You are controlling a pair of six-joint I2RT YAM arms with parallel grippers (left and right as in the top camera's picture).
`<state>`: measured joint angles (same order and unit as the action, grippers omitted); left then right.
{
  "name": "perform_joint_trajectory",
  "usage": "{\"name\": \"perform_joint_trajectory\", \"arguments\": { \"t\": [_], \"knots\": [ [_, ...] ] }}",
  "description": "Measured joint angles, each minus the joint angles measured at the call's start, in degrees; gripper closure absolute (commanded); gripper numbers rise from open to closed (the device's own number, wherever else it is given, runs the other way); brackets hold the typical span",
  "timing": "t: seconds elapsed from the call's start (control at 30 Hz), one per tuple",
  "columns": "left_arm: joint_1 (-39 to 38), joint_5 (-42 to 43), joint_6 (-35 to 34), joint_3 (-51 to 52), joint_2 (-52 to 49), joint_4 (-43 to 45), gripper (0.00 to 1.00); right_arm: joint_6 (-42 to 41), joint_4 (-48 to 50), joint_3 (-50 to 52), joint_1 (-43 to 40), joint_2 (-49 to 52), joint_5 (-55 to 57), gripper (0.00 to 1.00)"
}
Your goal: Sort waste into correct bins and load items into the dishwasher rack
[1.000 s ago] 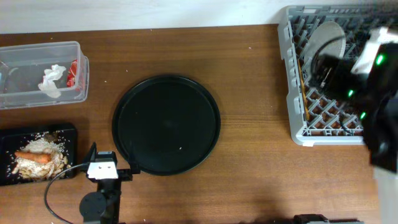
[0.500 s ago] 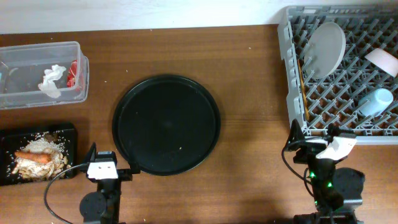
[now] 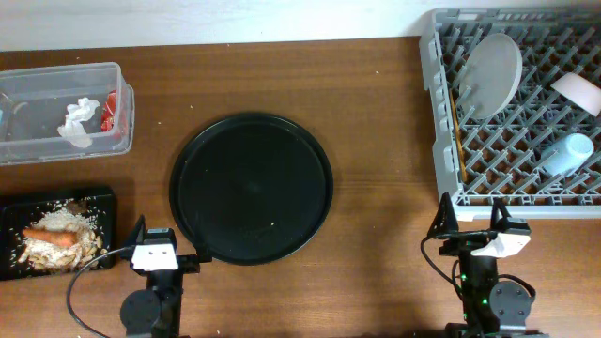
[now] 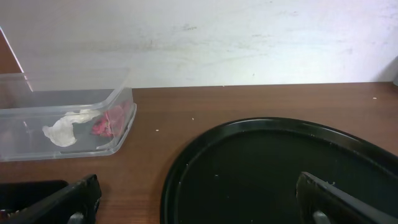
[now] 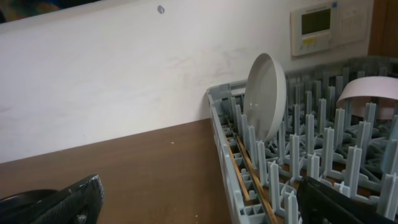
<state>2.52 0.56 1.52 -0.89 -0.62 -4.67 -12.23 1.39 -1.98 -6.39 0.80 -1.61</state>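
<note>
Along the near edge of the brown wooden desk [image 3: 376,94], both arms sit low, pointing away toward the wall. The left fingers [image 4: 68,198] stand spread wide and grip nothing. The right fingers [image 5: 65,199] are likewise spread wide and grip nothing.

Directly beyond the left fingers lies the large round black tray [image 3: 251,188], its near rim just ahead of the fingertips in the left wrist view. At the desk's left edge, beside that arm, sits the black rectangular tray-like bin [image 3: 105,202]. It holds the pale rice-like food scraps [image 3: 70,252], with the small orange carrot [image 3: 52,236] lying on top of them.

Directly beyond the right fingers stands the large square grey plastic dishwasher rack [image 3: 449,202]. Its near left corner is just beside the fingertips; contact cannot be determined. The small light-blue cup [image 3: 568,155] rests among the pegs in the rack's near right part. The pair of thin wooden chopsticks [image 3: 458,136] lies along the rack's left wall, running near to far. The round white plate [image 3: 493,75] stands on edge between pegs at the far left, just beside the chopsticks. A pale curved item [image 3: 575,92], kind not determinable, sits beyond the cup.

Far left, well apart from the left fingers, the clear rectangular plastic tub [image 3: 28,84] contains the crumpled white tissue [image 3: 80,122], with the small red wrapper [image 3: 113,111] at its right end. A white wall [image 4: 249,37] stands behind the desk.
</note>
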Motion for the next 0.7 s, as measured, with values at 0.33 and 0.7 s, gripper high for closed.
{"name": "perform_joint_trajectory", "arguments": {
  "t": [0.33,0.7],
  "knots": [
    [0.00,0.00,0.02,0.00,0.00,0.00,0.01,0.02,-6.14,0.39,1.25,-0.15,1.55,0.02],
    [0.00,0.00,0.00,0.00,0.00,0.00,0.01,0.04,-6.14,0.39,1.25,-0.15,1.57,0.02]
  ]
}}
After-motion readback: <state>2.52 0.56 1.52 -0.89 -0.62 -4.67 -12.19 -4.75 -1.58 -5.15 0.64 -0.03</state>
